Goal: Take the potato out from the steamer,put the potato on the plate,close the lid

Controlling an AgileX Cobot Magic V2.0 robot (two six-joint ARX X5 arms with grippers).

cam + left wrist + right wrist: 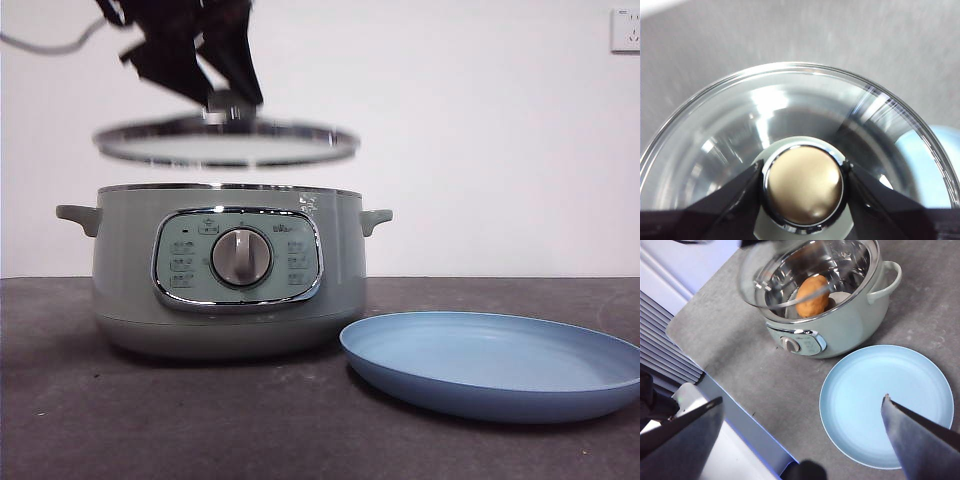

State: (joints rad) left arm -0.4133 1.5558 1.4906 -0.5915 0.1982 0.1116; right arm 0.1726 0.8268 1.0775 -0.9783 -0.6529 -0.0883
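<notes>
Two grippers logged. Left gripper (pixel 802 187): jaws clamped on either side of the knob (pixel 804 186) of the lid (pixel 226 142). In the front view it enters from the upper left of the frame, and the lid hangs level in the air, clear of the steamer (pixel 225 270) rim, with a gap between them. Right gripper (pixel 800 415): jaws spread wide, nothing between them, seen high over the table (pixel 920 305) near the plate (pixel 887 405).

Potato (pixel 812 295): lies inside the steamer bowl, upper centre of the right wrist view, partly crossed by the blurred lid edge. Not visible in the front view; the steamer wall hides it.

Plate: lower right of the front view, just beside the steamer base, bare. Wall socket (pixel 625 30) at upper right corner. Cable (pixel 50 45) at upper left.
</notes>
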